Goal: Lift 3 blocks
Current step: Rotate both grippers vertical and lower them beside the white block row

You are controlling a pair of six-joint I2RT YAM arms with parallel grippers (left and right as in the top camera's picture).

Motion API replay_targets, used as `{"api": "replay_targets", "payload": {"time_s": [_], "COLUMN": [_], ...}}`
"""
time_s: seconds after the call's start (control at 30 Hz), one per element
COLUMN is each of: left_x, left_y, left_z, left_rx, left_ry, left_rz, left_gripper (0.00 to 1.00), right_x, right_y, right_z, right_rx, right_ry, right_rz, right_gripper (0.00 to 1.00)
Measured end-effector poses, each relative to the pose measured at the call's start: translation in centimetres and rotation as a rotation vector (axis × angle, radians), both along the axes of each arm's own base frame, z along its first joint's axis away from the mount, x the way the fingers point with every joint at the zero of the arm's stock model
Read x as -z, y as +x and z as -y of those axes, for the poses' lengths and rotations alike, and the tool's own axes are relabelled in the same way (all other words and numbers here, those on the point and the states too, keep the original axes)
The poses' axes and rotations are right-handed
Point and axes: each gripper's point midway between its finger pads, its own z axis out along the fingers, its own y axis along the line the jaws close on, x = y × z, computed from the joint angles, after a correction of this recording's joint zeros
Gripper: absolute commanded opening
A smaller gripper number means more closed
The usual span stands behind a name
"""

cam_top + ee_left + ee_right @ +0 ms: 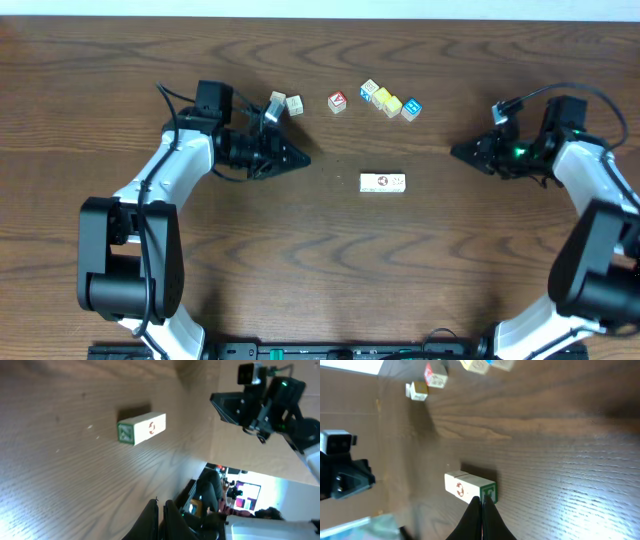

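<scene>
Blocks (pixel 462 487) partly behind right end effector (pixel 481 504)

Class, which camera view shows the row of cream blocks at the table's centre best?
The left wrist view: the row of cream blocks lies unobstructed, red mark and green end face clear. Overhead shows it small. In the right wrist view the right gripper overlaps its near edge.

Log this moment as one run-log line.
left jaws: shut, empty | right jaws: shut, empty | blocks: in a row on table, not lifted
</scene>
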Motion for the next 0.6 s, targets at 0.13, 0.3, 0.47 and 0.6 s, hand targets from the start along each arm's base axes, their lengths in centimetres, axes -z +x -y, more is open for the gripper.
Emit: {"api": "replay_targets", "payload": {"time_s": [0.13, 0.3, 0.47, 0.6], "left_x": [1.8, 4.1, 6.1, 8.4], "left_y": [-1.0, -0.4, 1.0, 1.1], "left_z": [-0.1, 0.0, 0.1, 0.4], "left_rx": [0.0, -0.015, -0.05, -0.063], "left_ry": [0.002, -0.006, -0.016, -0.017], "left_rz": [-0.024, -0.009, -0.027, -0.089], "left_gripper": [0.07, 0.07, 0.07, 0.07], "right_x": [2.3, 4.5, 6.0, 6.2], "right_y": [-0.4, -0.6, -1.0, -0.8], "right_z": [-0.5, -0.8, -1.0, -1.1], "right_rx": [-0.006, -0.009, -0.009, -0.014], "right_ry": [0.059, 0.095, 0.117, 0.112], "right_rz": [-0.07, -0.117, -0.16, -0.151], "right_gripper": [0.01, 0.01, 0.01, 0.01]}}
